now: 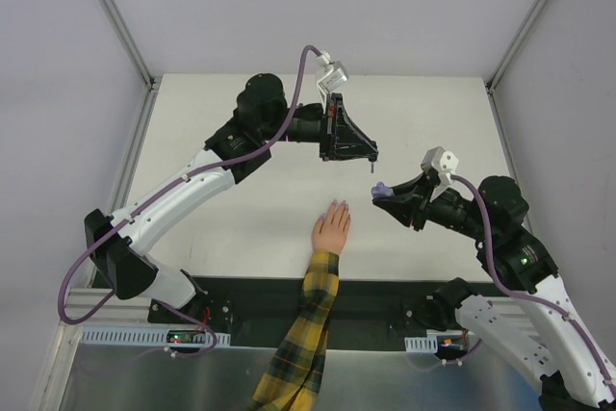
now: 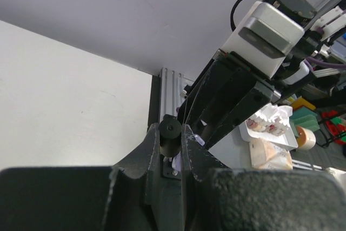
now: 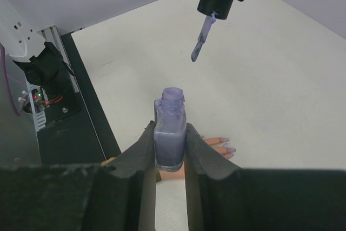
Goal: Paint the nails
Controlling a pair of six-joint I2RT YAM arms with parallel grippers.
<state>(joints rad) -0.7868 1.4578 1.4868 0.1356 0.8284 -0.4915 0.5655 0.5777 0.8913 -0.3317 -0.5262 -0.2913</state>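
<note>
Right end effector (image 3: 170,136), bottom centre, clamps an uncapped purple polish bottle (image 3: 170,125); left end effector (image 2: 171,137) pinches the black brush cap (image 2: 171,129); nails (image 3: 230,149) look faintly lilac.

We looked down from above and behind; both wrist cameras sat close, sharing the table (image 1: 433,113).

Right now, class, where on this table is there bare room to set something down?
Free: the table strip between the left arm and the hand; also the far-right corner beyond the right gripper. Crowded: between the brush, the open bottle and the hand.
</note>
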